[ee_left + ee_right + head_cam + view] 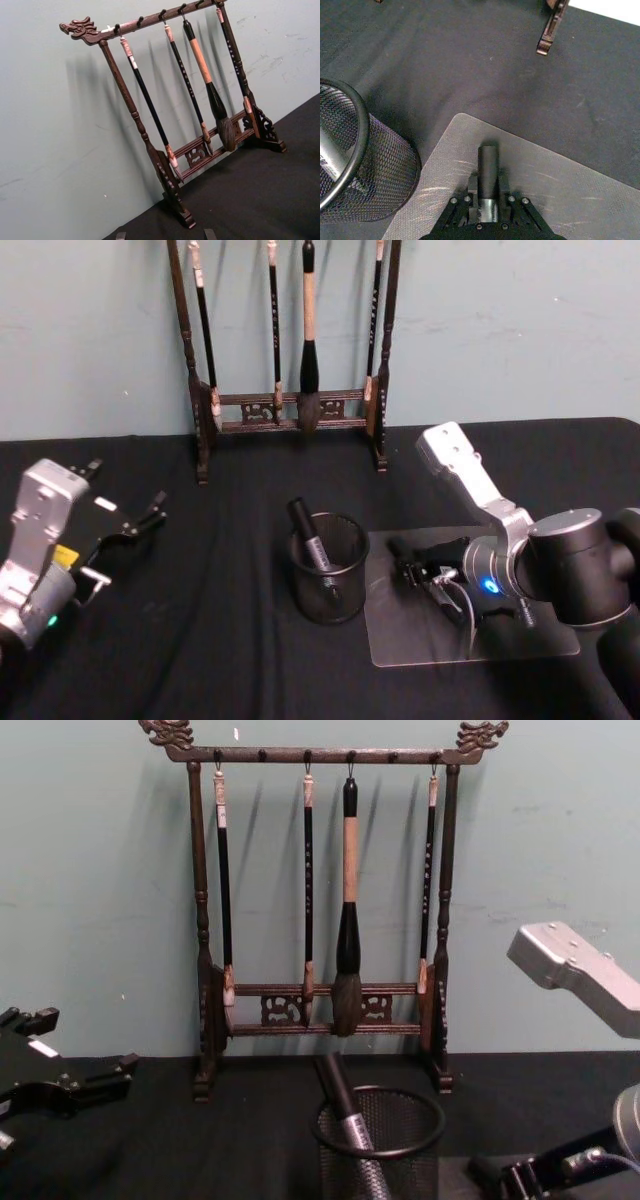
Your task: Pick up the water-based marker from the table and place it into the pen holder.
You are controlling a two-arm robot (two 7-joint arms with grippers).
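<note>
Now we see our right gripper (425, 568) clamped on the dark water-based marker (488, 167) over the table's (200, 640) grey patch (530, 640), just beside the pen holder (329, 570), which holds a second marker (308, 532). Our left gripper (125, 540) hovers at far left, fingers apart.

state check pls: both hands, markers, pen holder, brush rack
right hand: shut on held marker, low over the grey patch
held marker: gripped; lifted or resting on the patch, cannot tell
second marker: in the pen holder, leaning
pen holder: upright, beside the patch
left hand: open, empty, idle at left
brush rack: upright, four brushes hanging
</note>
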